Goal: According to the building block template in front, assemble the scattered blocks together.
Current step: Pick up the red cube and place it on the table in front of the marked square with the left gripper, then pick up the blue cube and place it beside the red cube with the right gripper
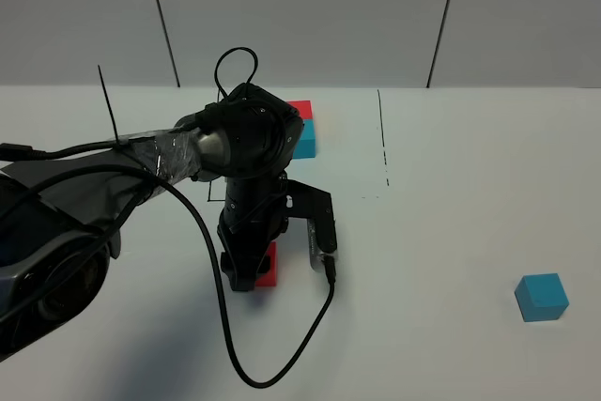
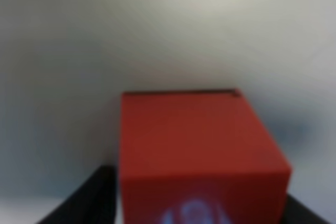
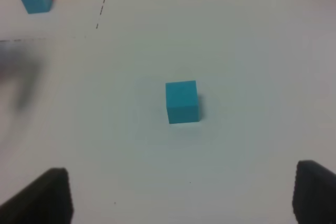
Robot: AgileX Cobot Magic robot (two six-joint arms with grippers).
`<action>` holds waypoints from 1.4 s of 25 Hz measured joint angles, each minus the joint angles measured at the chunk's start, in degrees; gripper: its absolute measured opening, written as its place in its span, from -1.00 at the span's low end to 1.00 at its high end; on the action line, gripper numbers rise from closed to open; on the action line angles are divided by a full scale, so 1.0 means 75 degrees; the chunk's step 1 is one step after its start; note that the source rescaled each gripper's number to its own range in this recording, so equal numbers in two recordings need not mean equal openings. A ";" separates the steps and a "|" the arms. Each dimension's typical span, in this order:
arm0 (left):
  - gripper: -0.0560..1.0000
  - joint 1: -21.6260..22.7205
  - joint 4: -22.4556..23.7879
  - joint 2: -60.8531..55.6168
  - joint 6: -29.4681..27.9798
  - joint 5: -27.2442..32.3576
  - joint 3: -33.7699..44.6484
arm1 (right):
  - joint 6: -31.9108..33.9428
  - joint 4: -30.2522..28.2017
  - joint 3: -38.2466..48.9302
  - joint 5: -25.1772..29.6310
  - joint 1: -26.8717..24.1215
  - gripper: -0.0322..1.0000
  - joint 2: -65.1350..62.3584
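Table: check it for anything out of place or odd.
Nothing is spilled or damaged. The cyan cube sits alone at the right, far from the red cube, which lies between the fingers of the left gripper.

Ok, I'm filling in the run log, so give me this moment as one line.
left pincer: astride red cube, grip unclear | right pincer: open, clear of cyan cube | template: far side | assembly: not yet done

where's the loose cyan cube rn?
Exterior high view: the cyan cube sits alone at the lower right of the table, far right of the red cube. The right wrist view shows it ahead of the open right claw.
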 joint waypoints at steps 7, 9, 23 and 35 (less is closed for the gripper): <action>0.90 0.0000 0.0162 -0.0061 -0.0503 -0.0338 0.0000 | 0.0000 0.0000 0.0000 0.0000 0.0000 0.40 0.0000; 0.98 0.0000 0.0204 -0.0132 -0.0620 -0.0223 0.0000 | 0.0007 0.0000 0.0000 0.0000 0.0000 0.40 0.0000; 0.98 0.0015 -0.0643 -0.2126 -0.3071 0.0036 0.0000 | 0.0001 0.0006 0.0000 0.0000 0.0000 0.40 0.0000; 0.79 0.1660 -0.0530 -0.3506 -0.5040 0.0036 0.1130 | 0.0001 0.0006 0.0000 0.0000 0.0000 0.40 0.0000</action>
